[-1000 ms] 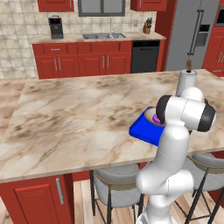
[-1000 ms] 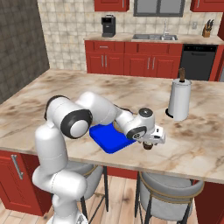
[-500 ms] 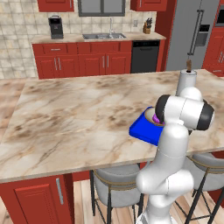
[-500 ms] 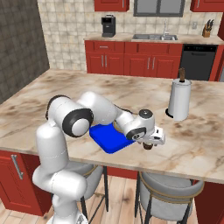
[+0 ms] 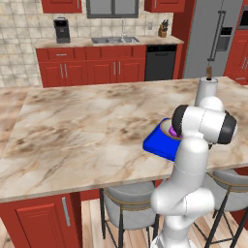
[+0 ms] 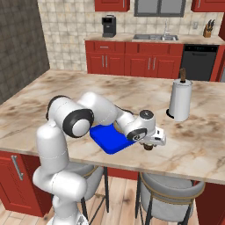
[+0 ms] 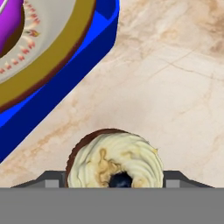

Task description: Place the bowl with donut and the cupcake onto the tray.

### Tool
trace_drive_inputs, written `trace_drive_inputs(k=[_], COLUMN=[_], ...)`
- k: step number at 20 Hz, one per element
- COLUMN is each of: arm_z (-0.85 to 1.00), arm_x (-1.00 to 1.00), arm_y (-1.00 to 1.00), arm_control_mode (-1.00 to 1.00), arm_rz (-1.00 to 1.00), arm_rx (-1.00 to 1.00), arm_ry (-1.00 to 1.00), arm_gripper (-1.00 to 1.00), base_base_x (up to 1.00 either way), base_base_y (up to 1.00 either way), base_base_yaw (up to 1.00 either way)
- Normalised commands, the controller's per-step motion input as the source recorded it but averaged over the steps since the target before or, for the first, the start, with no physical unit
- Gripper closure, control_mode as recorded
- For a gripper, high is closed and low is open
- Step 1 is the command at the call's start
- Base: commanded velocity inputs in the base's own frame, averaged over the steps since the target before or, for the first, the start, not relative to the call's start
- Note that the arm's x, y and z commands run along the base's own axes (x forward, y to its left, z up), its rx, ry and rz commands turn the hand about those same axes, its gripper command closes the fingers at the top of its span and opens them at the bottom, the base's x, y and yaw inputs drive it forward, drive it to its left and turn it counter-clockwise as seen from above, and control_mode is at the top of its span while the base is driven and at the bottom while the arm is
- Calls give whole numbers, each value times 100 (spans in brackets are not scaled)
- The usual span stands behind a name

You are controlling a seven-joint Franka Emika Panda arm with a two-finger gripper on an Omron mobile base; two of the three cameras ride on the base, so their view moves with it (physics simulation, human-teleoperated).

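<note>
The cupcake (image 7: 114, 159), cream-topped with a brown base, stands on the marble counter just right of the tray. My gripper (image 7: 113, 179) is lowered over it, a fingertip (image 7: 50, 180) on each side and no gaps to the cupcake, so it is closed on it. In the right base view the gripper (image 6: 149, 144) hangs over the cupcake (image 6: 149, 147) near the counter's front edge. The bowl (image 7: 57, 48) holding the purple-frosted donut (image 7: 8, 22) sits on the blue tray (image 7: 83, 65). The tray (image 5: 156, 141) and the donut (image 5: 172, 130) also show beside my arm.
A paper towel roll (image 6: 180, 100) stands upright behind and to the right of the gripper. The counter's front edge (image 6: 176, 173) runs close below the cupcake, with stools (image 6: 171, 186) under it.
</note>
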Motion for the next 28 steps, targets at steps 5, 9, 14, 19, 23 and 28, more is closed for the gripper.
trace_drive_inputs(k=[5,9,14,19,23,28], arm_z=[2,20,35,33,34,19], arm_x=[3,2,0,-15,-27,-47], arm_y=[0,0,0,1,3,17], arm_control_mode=[-100,-100,-100,-100,-100,-100], arm_rz=[0,0,-1,0,0,0], arm_rx=[0,0,0,0,0,0], arm_ry=[0,0,0,0,0,1], arm_gripper=[100,100,100,100,100,100], base_base_x=[0,0,0,0,0,0], base_base_y=[0,0,0,0,0,0], base_base_yaw=[0,0,0,0,0,0])
